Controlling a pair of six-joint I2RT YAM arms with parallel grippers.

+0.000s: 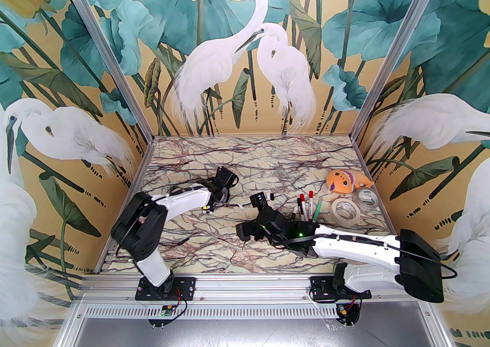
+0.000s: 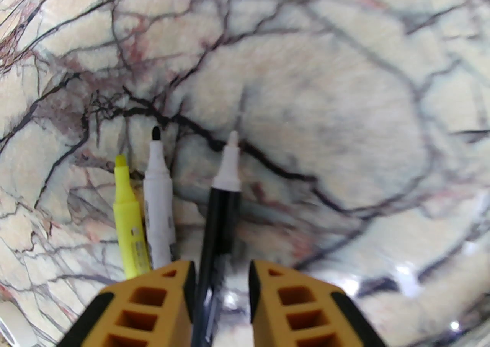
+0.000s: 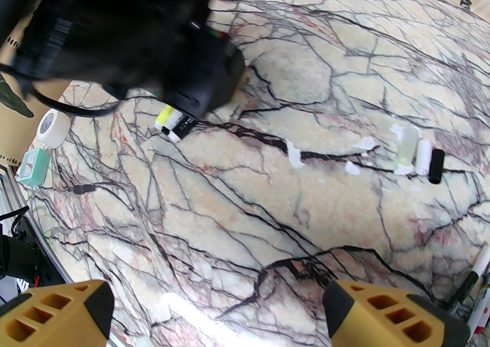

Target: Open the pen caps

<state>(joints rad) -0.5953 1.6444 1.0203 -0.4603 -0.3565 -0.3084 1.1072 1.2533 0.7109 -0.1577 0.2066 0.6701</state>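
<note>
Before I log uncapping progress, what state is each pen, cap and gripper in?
Left gripper: open, black pen between jaws.
Right gripper: open, empty.
Black pen: uncapped.
Yellow highlighter: uncapped.
White marker: uncapped.
White cap: off, loose.
Black cap: off, loose.
Two red caps: on pens.

Black pen, lower end off-frame inside left gripper (blurry there)

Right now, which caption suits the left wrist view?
Uncapped yellow highlighter, white marker and black pen on marble; the last between the left pincer's parted fingers.
</note>
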